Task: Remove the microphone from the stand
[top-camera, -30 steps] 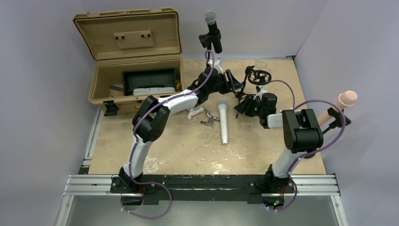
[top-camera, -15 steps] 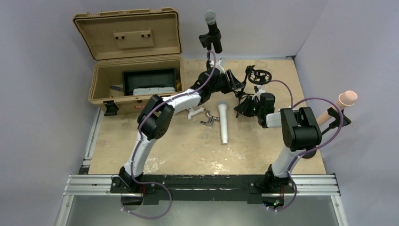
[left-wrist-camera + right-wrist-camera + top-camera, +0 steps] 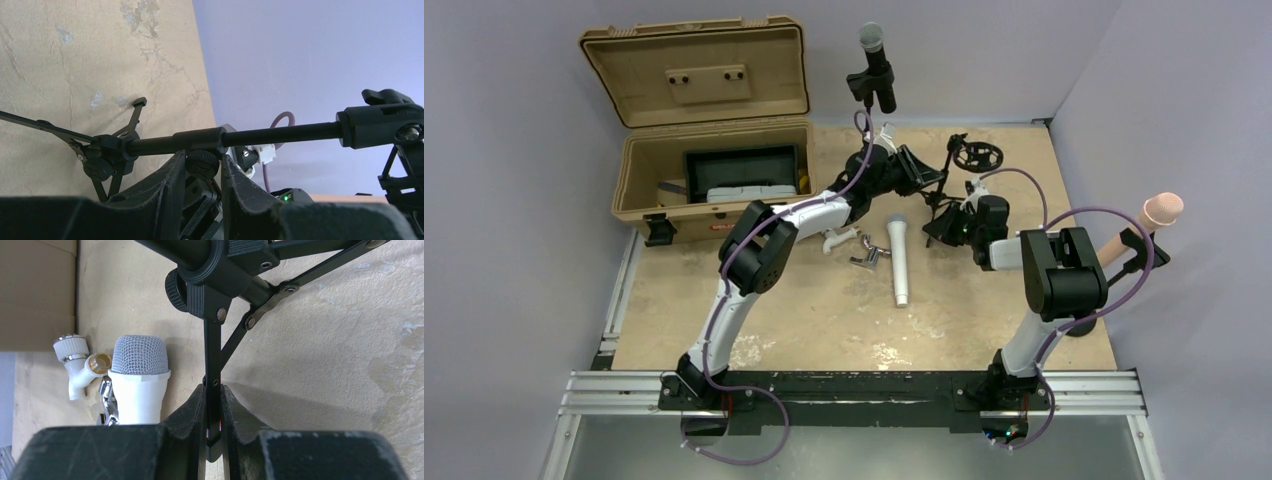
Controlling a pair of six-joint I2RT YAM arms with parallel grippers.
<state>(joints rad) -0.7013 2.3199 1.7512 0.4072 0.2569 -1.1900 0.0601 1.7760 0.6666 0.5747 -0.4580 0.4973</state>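
Observation:
A small black tripod stand (image 3: 936,190) with an empty ring-shaped shock mount (image 3: 973,156) is in mid-table. A white microphone (image 3: 900,256) with a grey mesh head lies on the table to its left, apart from it; it also shows in the right wrist view (image 3: 138,375). My left gripper (image 3: 912,168) is shut on the clamp knob (image 3: 202,164) under the stand's pole (image 3: 280,133). My right gripper (image 3: 941,226) is shut on a tripod leg (image 3: 212,365). A black microphone (image 3: 875,62) sits in a clip at the back.
An open tan case (image 3: 714,150) stands at the back left. A white fitting (image 3: 837,240) and a metal tap (image 3: 868,256) lie beside the white microphone. A pink microphone (image 3: 1142,226) on a stand is at the right edge.
My left gripper and the stand's pole have shifted slightly toward the back; the shock mount moved a little with them. The right gripper keeps its hold on the leg.

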